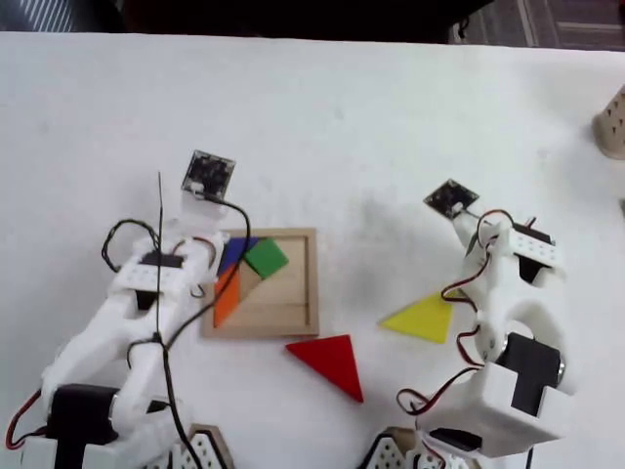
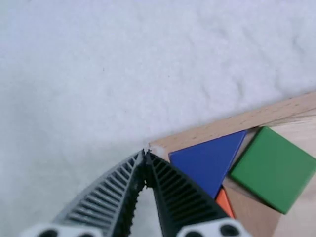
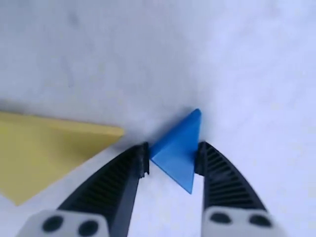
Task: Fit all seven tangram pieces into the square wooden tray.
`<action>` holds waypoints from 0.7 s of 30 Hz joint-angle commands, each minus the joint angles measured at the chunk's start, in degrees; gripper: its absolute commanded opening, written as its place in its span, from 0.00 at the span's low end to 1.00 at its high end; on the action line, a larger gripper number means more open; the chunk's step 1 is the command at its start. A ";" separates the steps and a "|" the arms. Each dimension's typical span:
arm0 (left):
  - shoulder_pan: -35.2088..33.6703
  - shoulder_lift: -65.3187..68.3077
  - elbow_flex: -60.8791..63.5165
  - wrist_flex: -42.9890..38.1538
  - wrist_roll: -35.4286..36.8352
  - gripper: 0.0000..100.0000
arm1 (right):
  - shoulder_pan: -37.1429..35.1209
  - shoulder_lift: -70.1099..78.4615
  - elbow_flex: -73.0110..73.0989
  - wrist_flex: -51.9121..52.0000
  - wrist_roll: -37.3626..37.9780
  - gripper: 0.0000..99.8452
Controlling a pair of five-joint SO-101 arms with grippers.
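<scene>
Right wrist view: right end effector point(image 3: 172, 152) pinches a smooth light-blue triangle point(image 3: 181, 140), left end effector point(image 2: 146, 157) clenched beside wooden tray point(image 2: 256, 117).

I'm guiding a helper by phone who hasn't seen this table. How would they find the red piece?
Find the square wooden tray beside the left arm on the white table. The red triangle lies just off the tray's near corner on the side of the right arm. It is the only red piece, nearer the tray than the yellow triangle.

Yellow triangle point(image 1: 422, 318), red triangle point(image 1: 332, 362), blue triangle point(image 3: 178, 148)
</scene>
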 commanded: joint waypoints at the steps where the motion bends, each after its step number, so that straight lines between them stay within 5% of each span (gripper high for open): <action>1: -0.57 -0.13 -2.64 -1.49 -0.35 0.02 | -0.13 -0.04 -0.53 0.84 -0.70 0.07; 21: -0.40 -0.13 -2.55 -1.58 -0.35 0.02 | -3.30 -0.04 -13.19 20.09 -6.95 0.06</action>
